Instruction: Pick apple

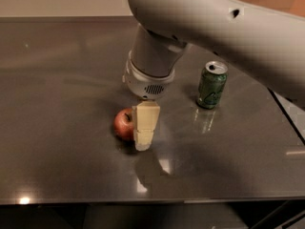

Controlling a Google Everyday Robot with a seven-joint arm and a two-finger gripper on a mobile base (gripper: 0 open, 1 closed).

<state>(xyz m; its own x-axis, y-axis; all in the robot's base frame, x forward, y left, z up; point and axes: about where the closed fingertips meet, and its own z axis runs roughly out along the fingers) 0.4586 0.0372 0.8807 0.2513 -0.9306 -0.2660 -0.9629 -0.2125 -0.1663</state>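
The red apple (123, 124) with a yellowish patch and a dark stem lies on the dark table (57, 104), left of centre. My gripper (143, 133) hangs straight down from the big grey arm (157, 56) and is held above the table at the apple's right side. Its cream-coloured end covers the apple's right part.
A green drink can (212, 85) stands upright to the right of the gripper. The orange fruit is hidden behind the arm. The table's front edge (143, 200) runs along the bottom, and its right edge is at the far right.
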